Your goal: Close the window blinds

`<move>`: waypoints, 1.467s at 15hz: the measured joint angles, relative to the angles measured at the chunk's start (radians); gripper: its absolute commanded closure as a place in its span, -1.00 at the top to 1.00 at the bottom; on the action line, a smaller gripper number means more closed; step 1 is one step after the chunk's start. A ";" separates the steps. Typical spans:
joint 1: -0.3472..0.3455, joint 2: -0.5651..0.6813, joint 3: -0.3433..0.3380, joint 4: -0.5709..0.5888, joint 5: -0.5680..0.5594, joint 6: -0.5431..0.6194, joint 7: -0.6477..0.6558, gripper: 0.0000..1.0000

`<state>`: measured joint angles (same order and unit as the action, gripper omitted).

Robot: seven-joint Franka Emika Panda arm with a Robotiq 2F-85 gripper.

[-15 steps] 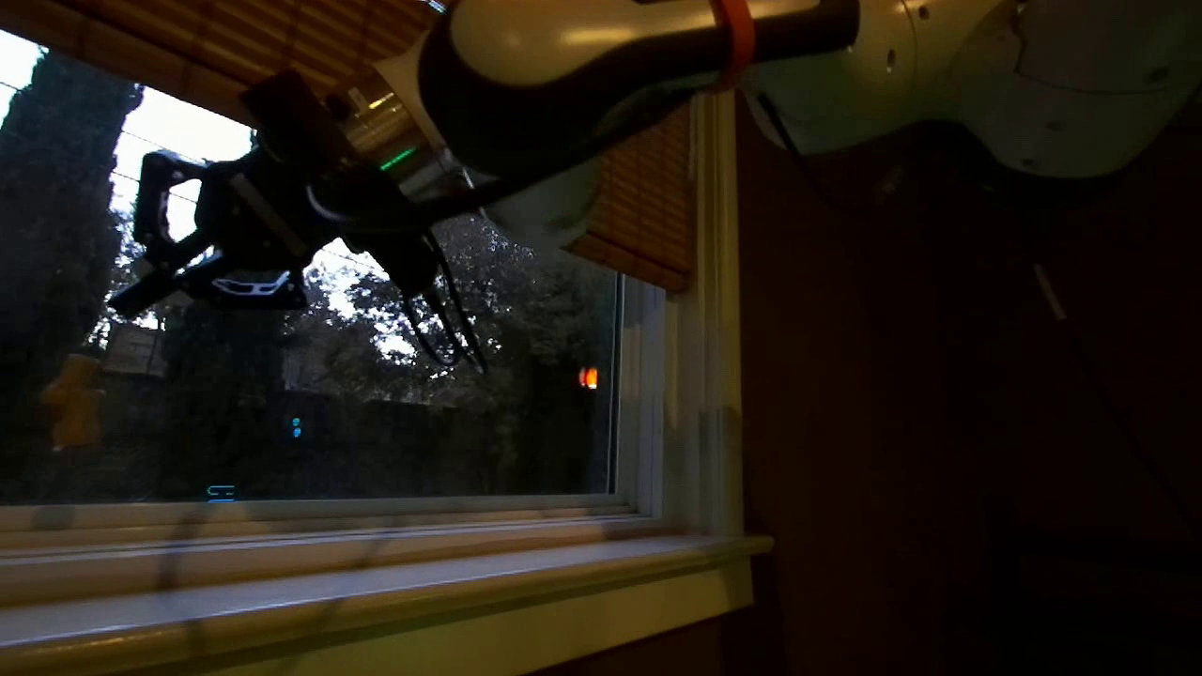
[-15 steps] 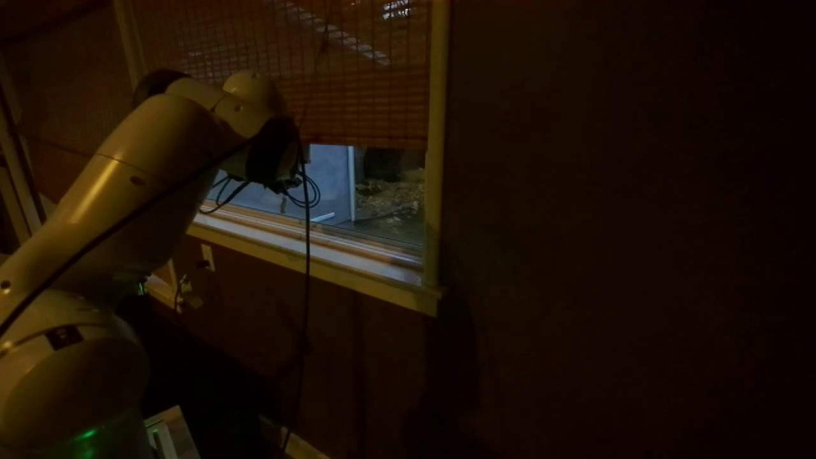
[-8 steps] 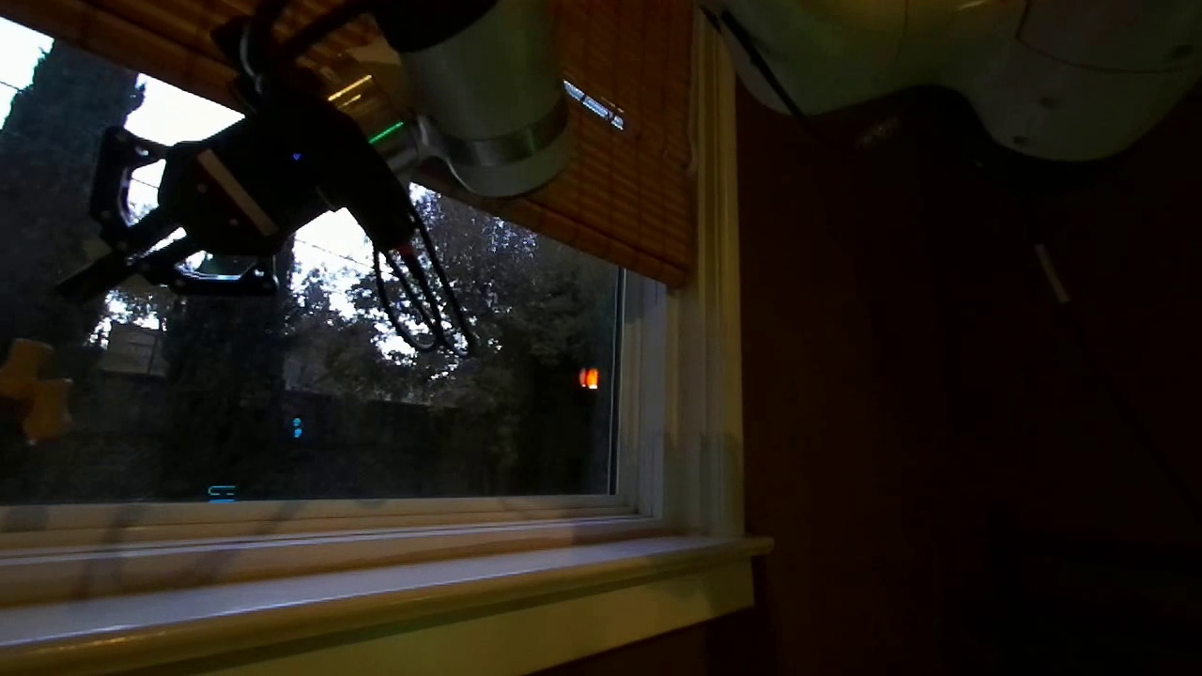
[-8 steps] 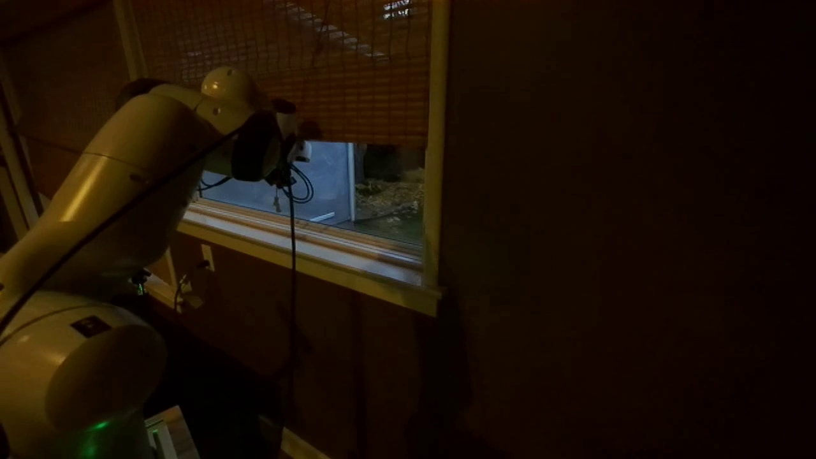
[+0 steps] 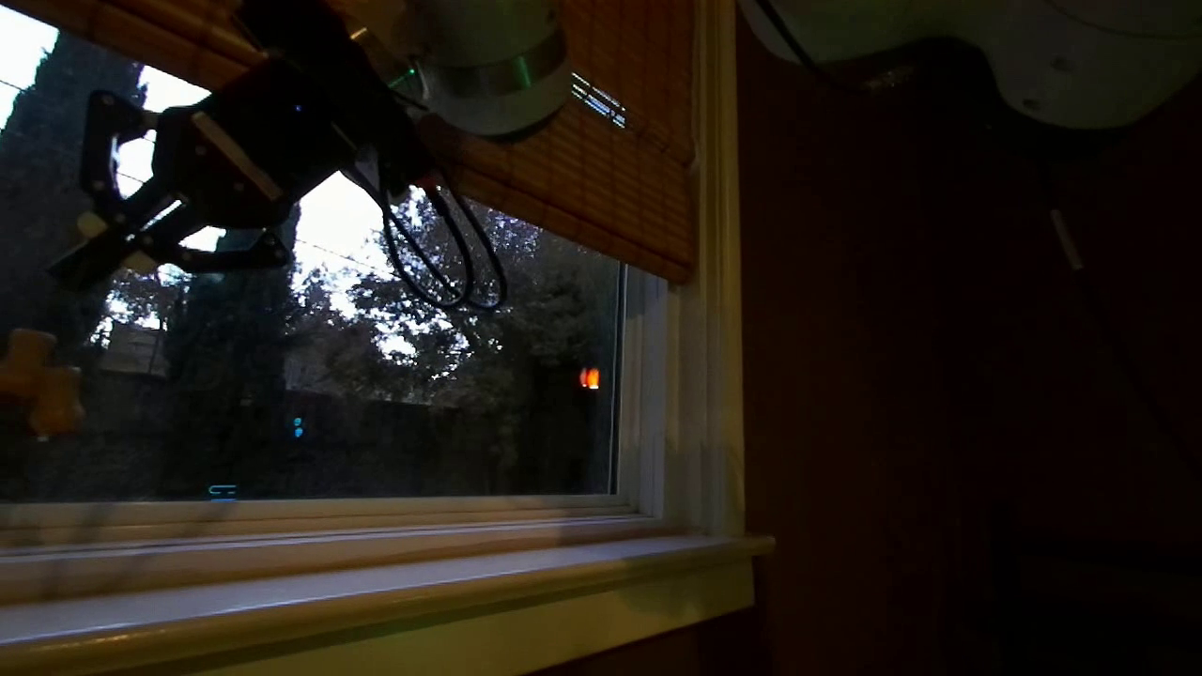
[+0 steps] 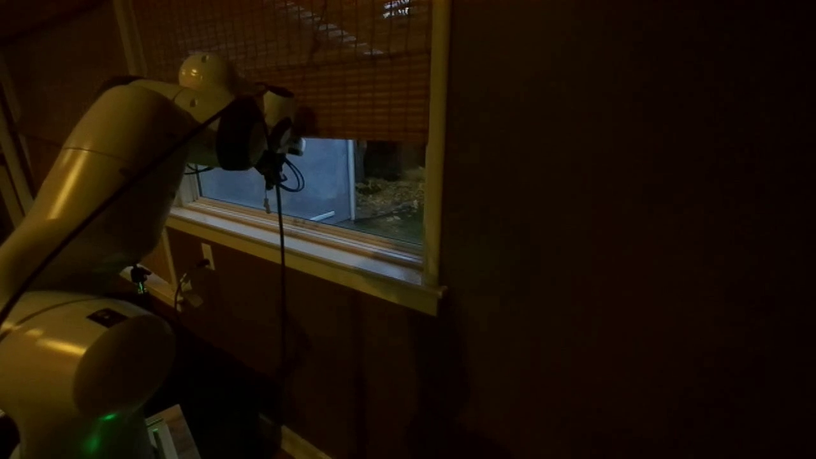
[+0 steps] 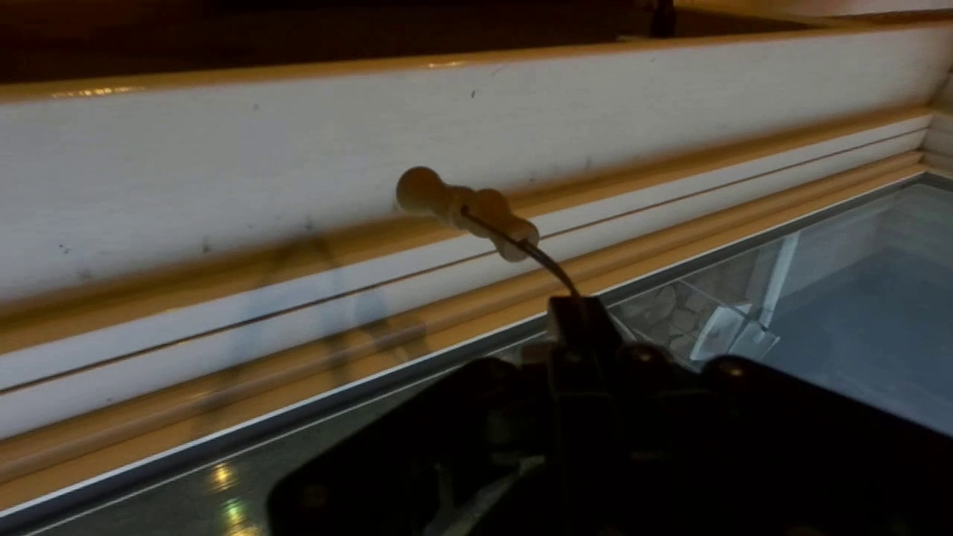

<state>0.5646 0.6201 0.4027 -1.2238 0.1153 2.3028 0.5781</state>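
Note:
The window blinds (image 5: 639,197), an orange-brown slatted bamboo shade, cover the upper part of the window in both exterior views (image 6: 370,102). Their lower edge hangs above the sill, with bare glass below. My gripper (image 5: 83,265) is in front of the glass, just below the shade's lower edge. In the wrist view my fingers (image 7: 584,320) are shut on a thin dark cord (image 7: 555,266). Wooden cord tassels (image 7: 473,210) hang from it beyond the fingertips, above the sill. The tassels also show in an exterior view (image 5: 39,383). The cord above the gripper is hidden.
The pale window sill (image 5: 376,587) runs below the gripper, and the window frame (image 5: 718,376) stands at the right. Cable loops (image 5: 451,272) hang from the wrist. A long black cable (image 6: 281,268) hangs from the arm in front of the wall.
My gripper has moved up and left in an exterior view, with the cord and tassels following. The arm has drawn back, and the blinds' lower edge has risen slightly.

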 measured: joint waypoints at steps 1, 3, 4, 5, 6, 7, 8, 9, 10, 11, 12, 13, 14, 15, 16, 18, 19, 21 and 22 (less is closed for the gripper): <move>0.004 -0.009 0.001 -0.001 -0.001 -0.023 0.014 -0.96; 0.014 -0.030 0.008 -0.005 0.000 -0.053 0.031 -0.96; 0.019 -0.040 0.016 -0.006 0.000 -0.057 0.036 -0.96; 0.024 -0.055 0.023 -0.006 0.000 -0.057 0.038 -0.96; 0.028 -0.072 0.028 -0.006 0.000 -0.057 0.042 -0.96; 0.031 -0.091 0.030 -0.006 0.000 -0.057 0.047 -0.96; 0.033 -0.112 0.030 -0.007 0.000 -0.056 0.052 -0.96; 0.033 -0.132 0.030 -0.009 -0.001 -0.051 0.059 -0.96; 0.033 -0.153 0.027 -0.011 -0.002 -0.044 0.066 -0.96; 0.031 -0.172 0.023 -0.016 -0.002 -0.031 0.072 -0.96; 0.029 -0.194 0.016 -0.025 -0.003 -0.017 0.081 -0.96; 0.028 -0.215 0.007 -0.035 -0.005 -0.003 0.090 -0.96; 0.027 -0.234 -0.001 -0.044 -0.005 0.011 0.099 -0.96; 0.025 -0.254 -0.011 -0.056 -0.006 0.025 0.108 -0.97; 0.025 -0.273 -0.020 -0.067 -0.006 0.036 0.120 -0.98; 0.024 -0.315 -0.041 -0.094 -0.007 0.066 0.145 -0.98; 0.024 -0.337 -0.051 -0.109 -0.010 0.083 0.157 -0.98; 0.023 -0.381 -0.076 -0.142 -0.032 0.120 0.194 -0.98; 0.023 -0.405 -0.090 -0.161 -0.048 0.140 0.217 -0.98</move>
<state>0.5876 0.2150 0.3122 -1.3852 0.0673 2.4426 0.7949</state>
